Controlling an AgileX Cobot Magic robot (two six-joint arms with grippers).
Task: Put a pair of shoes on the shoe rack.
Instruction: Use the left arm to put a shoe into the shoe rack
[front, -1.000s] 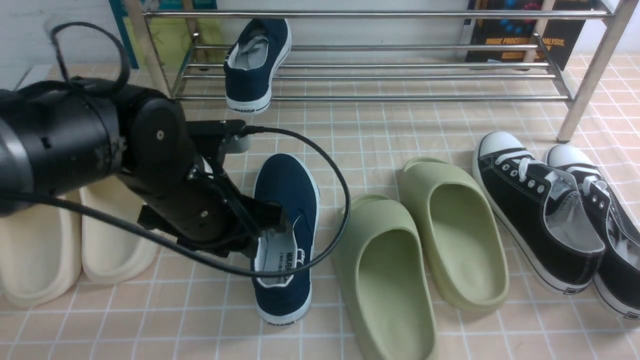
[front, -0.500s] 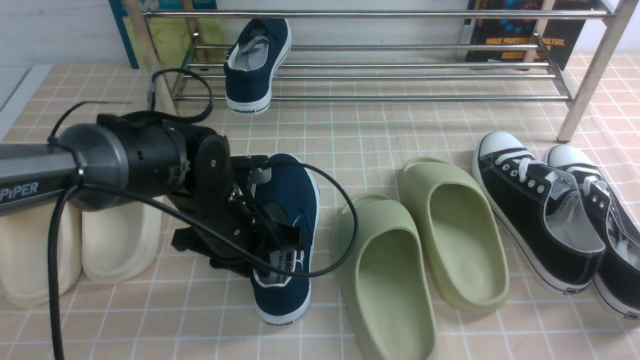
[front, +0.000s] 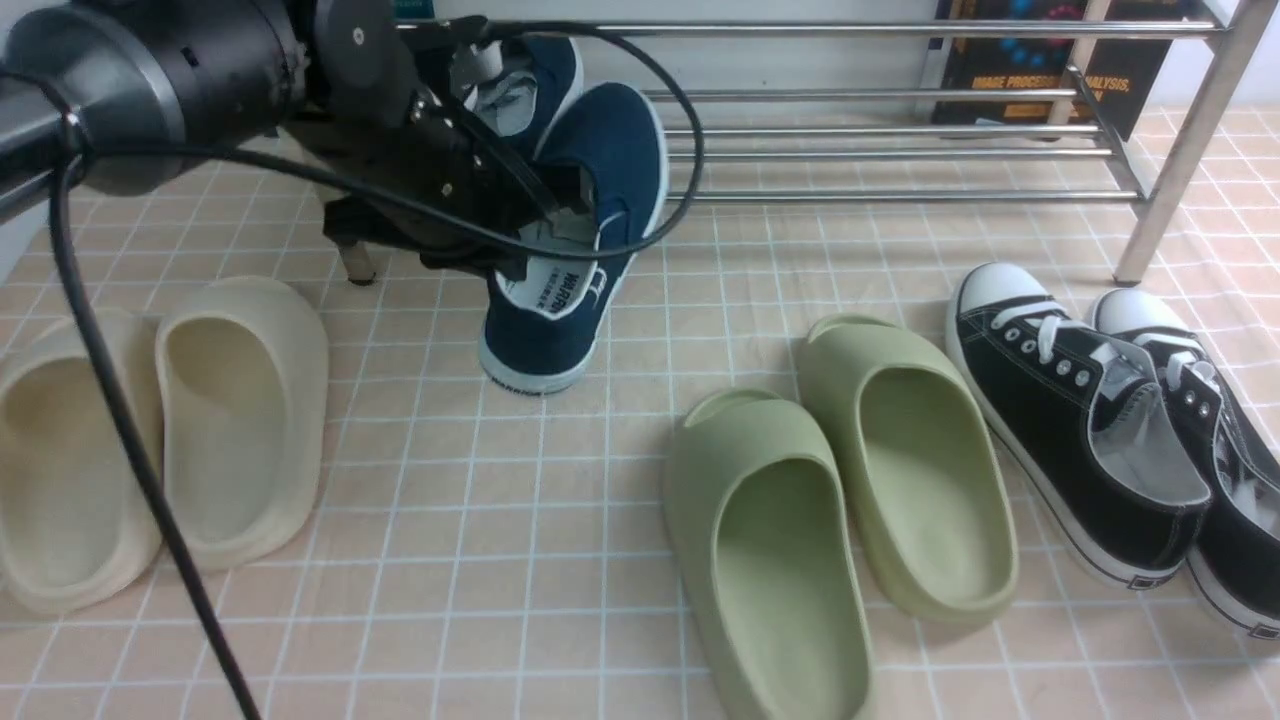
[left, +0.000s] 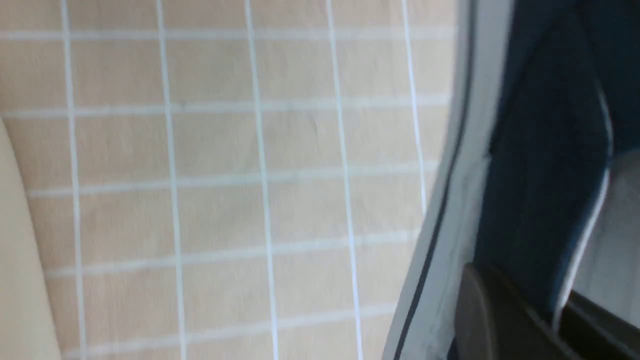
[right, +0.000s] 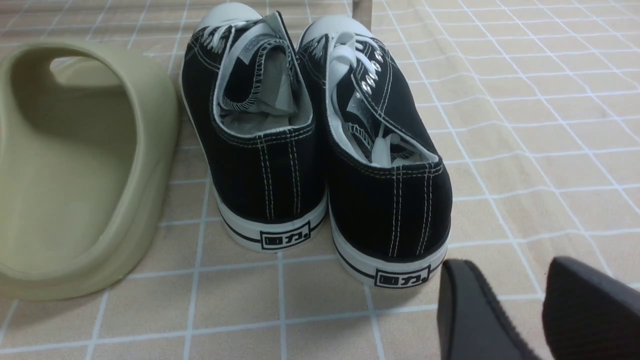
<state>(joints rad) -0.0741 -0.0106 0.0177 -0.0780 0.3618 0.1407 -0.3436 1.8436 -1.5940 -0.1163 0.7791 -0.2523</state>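
Observation:
One navy slip-on shoe (front: 605, 160) hangs tilted, toe up against the front of the shoe rack (front: 880, 130) and heel low over the tiles. My left gripper (front: 572, 215) is shut on the side wall of its opening; in the left wrist view the dark fingers (left: 480, 320) pinch the navy shoe wall (left: 545, 150). The other navy shoe (front: 552, 70) sits on the rack's tubes, partly hidden behind the left arm. My right gripper (right: 520, 285) is open and empty, low over the tiles behind the black sneakers; the front view does not show it.
Cream slippers (front: 150, 440) lie at the left and green slippers (front: 850, 500) in the middle. Black lace-up sneakers (front: 1100, 400) lie at the right, just in front of my right gripper (right: 320, 140). A green slipper (right: 75, 165) is next to them. The rack's right leg (front: 1180, 150) stands near the sneakers.
My left gripper closed on the navy shoe that lay on the floor, lifted it, and carried it away from me up to the rack's left part.

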